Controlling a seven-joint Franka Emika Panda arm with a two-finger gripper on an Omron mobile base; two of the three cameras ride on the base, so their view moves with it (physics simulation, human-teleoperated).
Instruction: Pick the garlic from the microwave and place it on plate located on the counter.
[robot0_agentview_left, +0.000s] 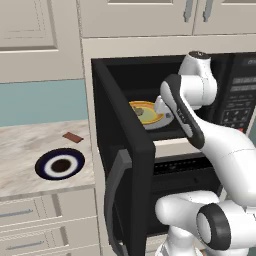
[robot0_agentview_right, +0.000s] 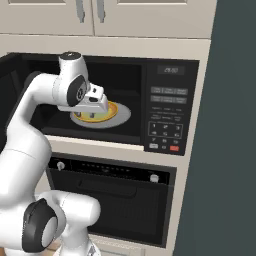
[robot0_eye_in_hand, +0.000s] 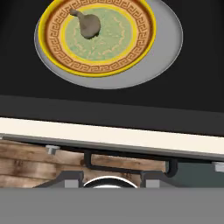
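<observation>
Garlic (robot0_eye_in_hand: 89, 25), a tiny greyish-tan lump with a short stalk, lies on the yellow-orange dish with a greenish centre (robot0_eye_in_hand: 131, 52), at the upper left of the hand view. That dish sits on the grey round turntable (robot0_eye_in_hand: 168, 43) inside the large black microwave (robot0_agentview_right: 170, 107), whose door (robot0_agentview_left: 131, 165) stands wide open. The garlic lies ahead of the fingers and off to the left, its stalk pointing toward the upper left of the hand view. The fingers are wide apart with nothing between them, ready for closing on the lump. The navy-rimmed round plate (robot0_agentview_left: 60, 165) waits bare on the beige marbled worktop (robot0_agentview_left: 30, 145), at the left of the left base view, near a flat reddish-brown bar (robot0_agentview_left: 73, 137).
</observation>
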